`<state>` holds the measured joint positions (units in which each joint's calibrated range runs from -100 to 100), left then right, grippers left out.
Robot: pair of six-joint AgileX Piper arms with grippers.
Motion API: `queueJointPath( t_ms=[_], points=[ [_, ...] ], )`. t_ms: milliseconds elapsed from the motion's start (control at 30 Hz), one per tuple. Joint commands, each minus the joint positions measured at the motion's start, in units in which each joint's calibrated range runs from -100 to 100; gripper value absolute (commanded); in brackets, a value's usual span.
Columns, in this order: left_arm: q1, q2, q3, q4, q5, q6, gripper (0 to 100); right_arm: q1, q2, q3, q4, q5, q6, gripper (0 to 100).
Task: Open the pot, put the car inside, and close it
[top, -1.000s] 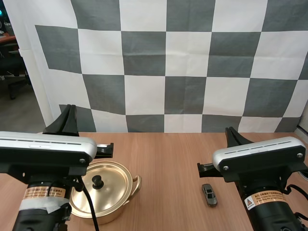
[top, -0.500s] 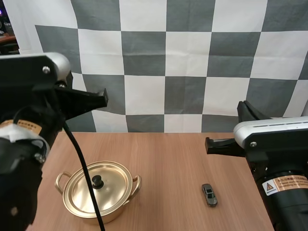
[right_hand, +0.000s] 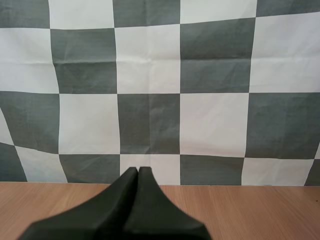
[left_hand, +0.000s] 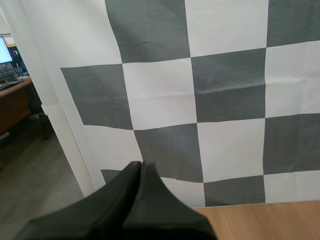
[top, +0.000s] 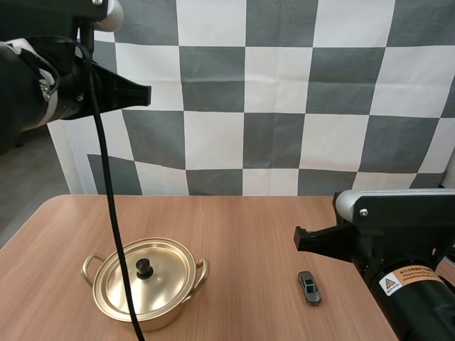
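The gold pot, lid on, stands at the left of the desk. The small grey car lies well apart to its right, bare wood between. The left pincer hangs high above, the right pincer near the car, both closed and empty.

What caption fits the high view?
Pot lidded, car untouched on table; left hand and right hand shut, aloft.

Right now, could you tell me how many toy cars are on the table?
1: the car lies on the table, to the right of the lidded pot; another could be hidden inside it.
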<state>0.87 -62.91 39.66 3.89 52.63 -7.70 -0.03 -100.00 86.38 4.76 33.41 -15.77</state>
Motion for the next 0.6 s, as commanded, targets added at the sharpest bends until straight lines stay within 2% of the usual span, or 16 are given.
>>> queueJointPath(
  t_ms=[0,267,567],
  points=[
    [-0.05,-0.01,5.26,-2.75,47.37,0.55,0,-0.04,0.0,-0.02,0.08,0.01,0.07,0],
    [-0.05,-0.01,20.1,-8.76,47.37,3.36,0,-0.04,0.0,-0.02,0.08,0.01,0.07,0],
    [-0.05,-0.01,20.68,-7.8,47.37,2.82,0,-0.04,0.0,-0.02,0.08,0.01,0.07,0]
  ],
)
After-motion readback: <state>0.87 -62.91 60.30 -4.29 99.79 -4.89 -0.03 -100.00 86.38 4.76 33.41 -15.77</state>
